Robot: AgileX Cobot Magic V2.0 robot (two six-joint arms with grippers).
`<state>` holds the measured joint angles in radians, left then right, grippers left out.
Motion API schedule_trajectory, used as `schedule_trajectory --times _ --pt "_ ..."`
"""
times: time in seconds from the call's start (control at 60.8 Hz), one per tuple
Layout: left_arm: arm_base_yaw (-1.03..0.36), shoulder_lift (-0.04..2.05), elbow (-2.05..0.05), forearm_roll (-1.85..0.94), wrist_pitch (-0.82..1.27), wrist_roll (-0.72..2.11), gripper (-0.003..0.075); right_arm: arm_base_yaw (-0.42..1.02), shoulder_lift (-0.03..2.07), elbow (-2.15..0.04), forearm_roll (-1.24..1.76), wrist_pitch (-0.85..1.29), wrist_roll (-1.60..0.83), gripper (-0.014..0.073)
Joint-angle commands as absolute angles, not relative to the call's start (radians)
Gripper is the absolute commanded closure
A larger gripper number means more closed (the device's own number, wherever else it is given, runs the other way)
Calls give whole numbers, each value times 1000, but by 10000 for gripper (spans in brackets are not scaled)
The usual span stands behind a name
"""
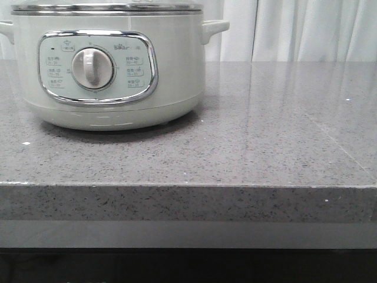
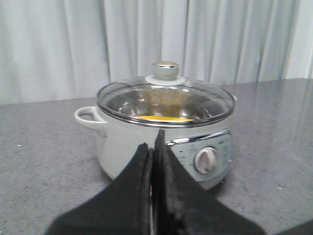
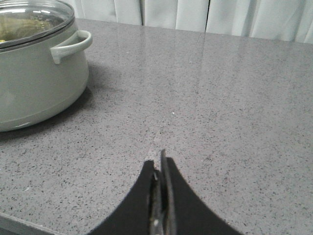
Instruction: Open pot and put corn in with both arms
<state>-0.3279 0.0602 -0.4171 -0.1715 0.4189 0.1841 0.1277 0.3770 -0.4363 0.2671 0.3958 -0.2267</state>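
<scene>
The corn (image 2: 164, 118) lies inside the pot (image 2: 146, 142), seen in the left wrist view only as a thin yellow strip through the glass lid (image 2: 165, 98). Its long axis seems to run level, across that view, but which end is the stub I cannot tell (the glass has reflections and the rim hides most of it). The lid sits closed on the pot, its knob (image 2: 165, 70) upright in the middle.

In the front view the pot (image 1: 177, 59) stands on the grey speckled counter (image 1: 265, 147), at about ten o'clock from the counter's middle, with the control panel (image 1: 97, 68) and its dial (image 1: 92, 68) facing the camera. One small side handle (image 1: 215, 28) sticks out toward three o'clock.

The left gripper (image 2: 152, 147) hangs in front of the pot, apart from it, its two dark fingers pressed together with nothing between them. The right gripper (image 3: 160, 169) is over bare counter, well apart from the pot's handle (image 3: 73, 45), also with its fingers closed together and empty. White curtains (image 1: 306, 29) hang behind the counter.
</scene>
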Motion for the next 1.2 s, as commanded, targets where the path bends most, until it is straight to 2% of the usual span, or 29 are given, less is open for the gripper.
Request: schedule_trajectory --times 0.0,0.181,0.329,0.51,1.184 --pt "-252 17 -375 -173 299 182 738 121 382 -461 269 320 -233 662" --pt "-93 -28 -237 -173 290 182 738 121 382 -461 269 321 -233 662" --pt "-24 -30 -123 -173 258 175 738 121 382 -461 269 321 -233 662" --pt "-21 -30 11 -173 128 158 738 121 382 -461 269 321 -233 662" --pt "-21 -30 8 -142 136 146 738 121 382 -461 269 321 -233 662"
